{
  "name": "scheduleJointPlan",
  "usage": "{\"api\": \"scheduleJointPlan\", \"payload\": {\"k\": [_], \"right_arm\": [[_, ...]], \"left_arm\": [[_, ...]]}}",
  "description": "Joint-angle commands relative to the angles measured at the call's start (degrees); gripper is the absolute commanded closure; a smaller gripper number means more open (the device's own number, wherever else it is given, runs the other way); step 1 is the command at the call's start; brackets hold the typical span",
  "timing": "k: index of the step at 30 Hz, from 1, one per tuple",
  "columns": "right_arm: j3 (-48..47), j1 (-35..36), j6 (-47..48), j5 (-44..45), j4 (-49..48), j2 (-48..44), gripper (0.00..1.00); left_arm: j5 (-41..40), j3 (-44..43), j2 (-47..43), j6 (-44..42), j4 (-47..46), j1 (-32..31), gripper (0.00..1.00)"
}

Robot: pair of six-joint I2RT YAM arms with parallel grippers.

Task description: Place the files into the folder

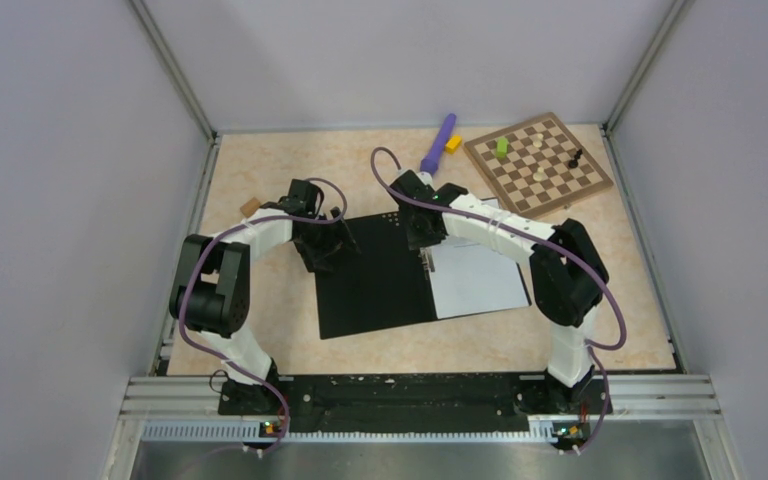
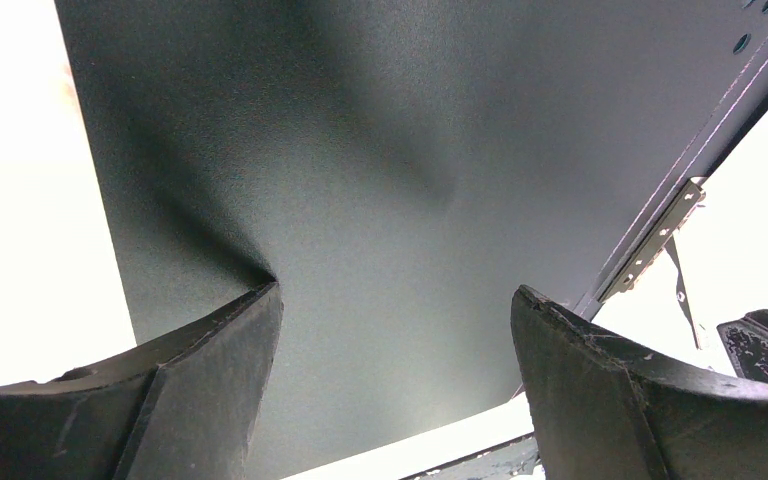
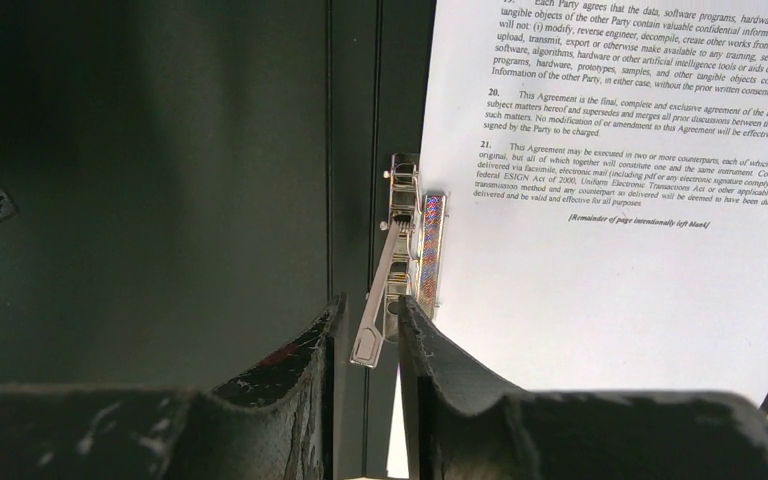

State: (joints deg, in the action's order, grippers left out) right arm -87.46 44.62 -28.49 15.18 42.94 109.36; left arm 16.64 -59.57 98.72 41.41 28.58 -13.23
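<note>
The folder (image 1: 375, 280) lies open in the middle of the table, black inner faces up. The files (image 1: 480, 280), white printed sheets, lie on its right half. My left gripper (image 1: 335, 235) is open and empty over the left inner face (image 2: 360, 150), near its far left edge. My right gripper (image 1: 428, 250) is at the spine. In the right wrist view its jaws (image 3: 372, 305) stand narrowly apart around the metal clip lever (image 3: 385, 290), beside the sheets' (image 3: 610, 250) left edge. The clip also shows in the left wrist view (image 2: 655, 245).
A brown chessboard (image 1: 538, 163) with a green piece (image 1: 501, 147) and a black piece (image 1: 576, 158) lies at the back right. A purple tool (image 1: 438, 143) and a yellow block (image 1: 453, 143) lie behind the folder. A small brown block (image 1: 251, 206) sits at the left.
</note>
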Motion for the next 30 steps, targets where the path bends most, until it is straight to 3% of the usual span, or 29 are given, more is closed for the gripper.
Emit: {"api": "scheduleJointPlan", "payload": {"k": [1,30], "right_arm": [[-2.67,0.38,0.54,0.70,-0.51,-0.21,0.76],[2.12,0.49,-1.56,-1.47,-1.10,-3.32,0.81]], "left_arm": [[-1.59,1.65,0.77,-1.10,0.95,-0.65,0.11],[-1.59,1.65,1.02,-0.91,0.79,-0.65,0.11]]}}
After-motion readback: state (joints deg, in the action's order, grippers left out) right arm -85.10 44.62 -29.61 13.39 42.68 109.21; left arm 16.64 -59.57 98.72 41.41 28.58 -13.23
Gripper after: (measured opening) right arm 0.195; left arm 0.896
